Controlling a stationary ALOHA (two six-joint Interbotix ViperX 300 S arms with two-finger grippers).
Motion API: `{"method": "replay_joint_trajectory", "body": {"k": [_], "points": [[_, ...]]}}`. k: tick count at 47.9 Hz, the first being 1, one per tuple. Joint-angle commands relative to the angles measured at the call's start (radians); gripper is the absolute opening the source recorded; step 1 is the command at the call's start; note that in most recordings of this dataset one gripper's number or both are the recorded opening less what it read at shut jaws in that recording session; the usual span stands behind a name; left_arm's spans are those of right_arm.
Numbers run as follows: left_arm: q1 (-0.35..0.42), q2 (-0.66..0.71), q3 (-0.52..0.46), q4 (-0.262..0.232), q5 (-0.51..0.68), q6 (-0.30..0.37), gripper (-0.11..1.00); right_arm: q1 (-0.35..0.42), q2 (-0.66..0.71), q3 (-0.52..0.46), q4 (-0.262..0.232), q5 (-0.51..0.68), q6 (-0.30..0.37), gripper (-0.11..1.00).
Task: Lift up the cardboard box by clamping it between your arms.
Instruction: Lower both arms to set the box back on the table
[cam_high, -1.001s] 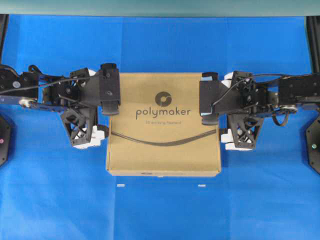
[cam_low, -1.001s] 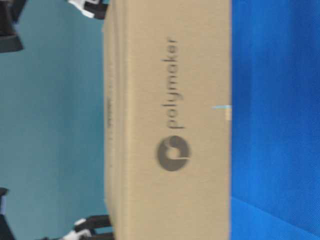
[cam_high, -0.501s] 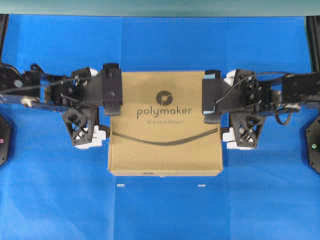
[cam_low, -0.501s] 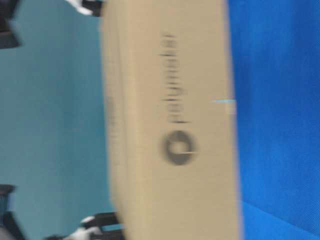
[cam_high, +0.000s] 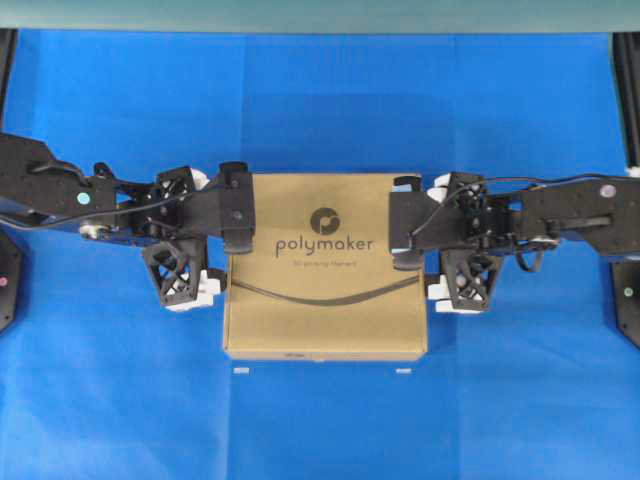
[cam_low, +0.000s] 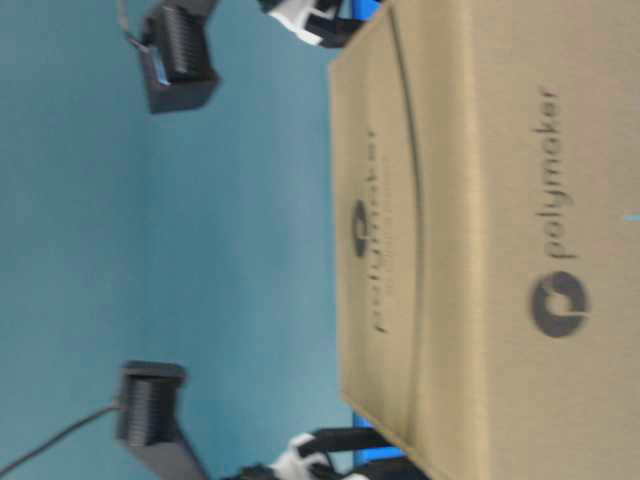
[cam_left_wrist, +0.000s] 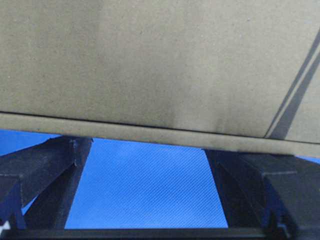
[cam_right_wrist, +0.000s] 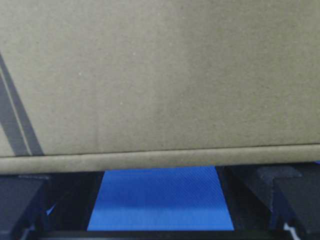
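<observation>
At frame centre, the left gripper (cam_high: 232, 205) and right gripper (cam_high: 408, 224), jaws spread, press opposite sides of the cardboard box (cam_high: 325, 290), squeezing it for lifting.

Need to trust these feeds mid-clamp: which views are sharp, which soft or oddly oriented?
Overhead: sharp, evenly lit, cardboard box wording legible. Table-level: turned sideways, slightly soft. Both wrist views: box fills the frame at close range, grainy, no glare.

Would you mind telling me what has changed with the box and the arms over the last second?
The cardboard box looks smaller from overhead and sits lower in the table-level view, so it has apparently come down. The left gripper and right gripper came down with it, shifting inward. Unchanged: both press its opposite sides, fingers spread wide.
</observation>
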Motion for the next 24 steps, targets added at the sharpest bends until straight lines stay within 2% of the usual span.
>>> {"method": "replay_joint_trajectory", "body": {"k": [1,12,24], "points": [[0.005,0.015,0.005,-0.006,-0.037,-0.014,0.87,-0.003,0.015,-0.009,0.005,-0.048,0.011,0.99],[0.005,0.008,0.028,-0.006,-0.041,-0.012,0.87,-0.009,0.015,0.008,0.005,-0.064,0.025,0.99],[0.006,-0.075,0.058,-0.006,-0.023,0.000,0.87,-0.014,-0.081,0.034,0.008,-0.011,0.029,0.99]]}}
